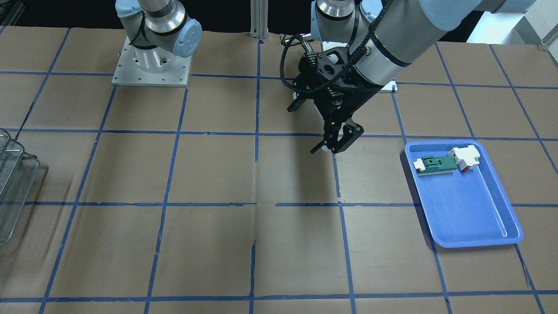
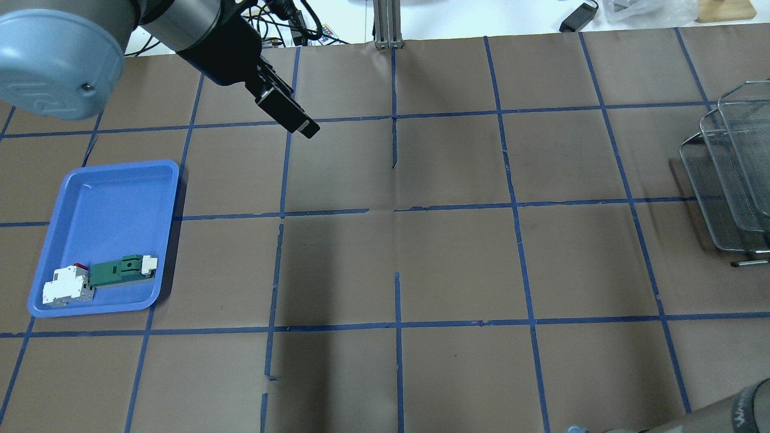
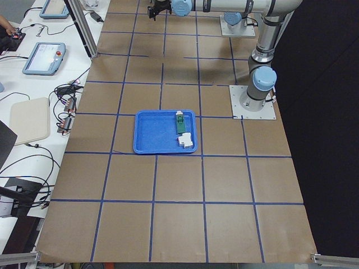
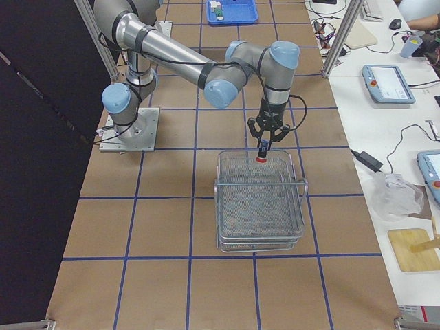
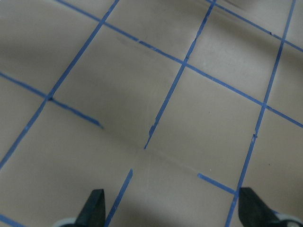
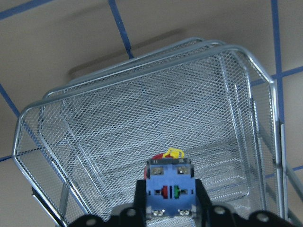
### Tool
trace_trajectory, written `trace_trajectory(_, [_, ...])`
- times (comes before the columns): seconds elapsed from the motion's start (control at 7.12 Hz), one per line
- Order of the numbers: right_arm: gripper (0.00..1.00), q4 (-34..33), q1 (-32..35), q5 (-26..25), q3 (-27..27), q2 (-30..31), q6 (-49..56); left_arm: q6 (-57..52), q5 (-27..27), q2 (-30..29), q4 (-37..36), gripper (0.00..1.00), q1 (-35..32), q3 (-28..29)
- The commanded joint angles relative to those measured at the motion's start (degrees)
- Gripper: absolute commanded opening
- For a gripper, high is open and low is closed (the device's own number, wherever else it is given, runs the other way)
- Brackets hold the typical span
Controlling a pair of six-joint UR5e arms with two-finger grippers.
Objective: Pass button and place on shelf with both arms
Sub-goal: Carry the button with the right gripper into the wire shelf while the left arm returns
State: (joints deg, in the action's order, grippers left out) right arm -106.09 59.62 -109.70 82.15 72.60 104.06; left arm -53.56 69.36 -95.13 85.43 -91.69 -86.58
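Note:
The button [image 6: 169, 188], with its bluish block facing the camera and its red cap and yellow bit behind, is held in my right gripper [image 6: 169, 204], which is shut on it. In the exterior right view the right gripper [image 4: 262, 146] holds the button [image 4: 262, 157] just above the far rim of the silver wire-mesh shelf [image 4: 260, 206]. The shelf also shows in the right wrist view [image 6: 142, 118], at the overhead view's right edge [image 2: 728, 174] and at the front view's left edge [image 1: 13, 183]. My left gripper [image 1: 328, 147] [image 2: 299, 123] [image 5: 173, 213] is open and empty above the table's middle.
A blue plastic tray [image 1: 479, 218] [image 2: 108, 198] [image 3: 154, 131] on my left side holds a green-and-white flat part [image 1: 436, 163] and a white block with red [image 1: 465, 157]. The table is brown paper with blue tape lines. Operator desks with tablets stand beyond the far edge [image 4: 388, 82].

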Motion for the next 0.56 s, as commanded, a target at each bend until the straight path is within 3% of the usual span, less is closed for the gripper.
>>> trace_trajectory(0.0, [0.00,-5.3,0.0,-3.8,0.2,-3.7,4.8,8.9,11.0,2.7,1.7,1.00,0.6,-1.5])
trace_trajectory(0.28, [0.02,-5.2,-0.4,-3.2,1.3,-3.8,4.0,15.6,14.6,4.6,3.1,1.00,2.3,-2.0])
trace_trajectory(0.42, [0.21,-4.9,-0.5,-2.6,1.4,-4.4,3.8,19.3,20.1,5.4,5.7,1.00,4.5,-1.8])
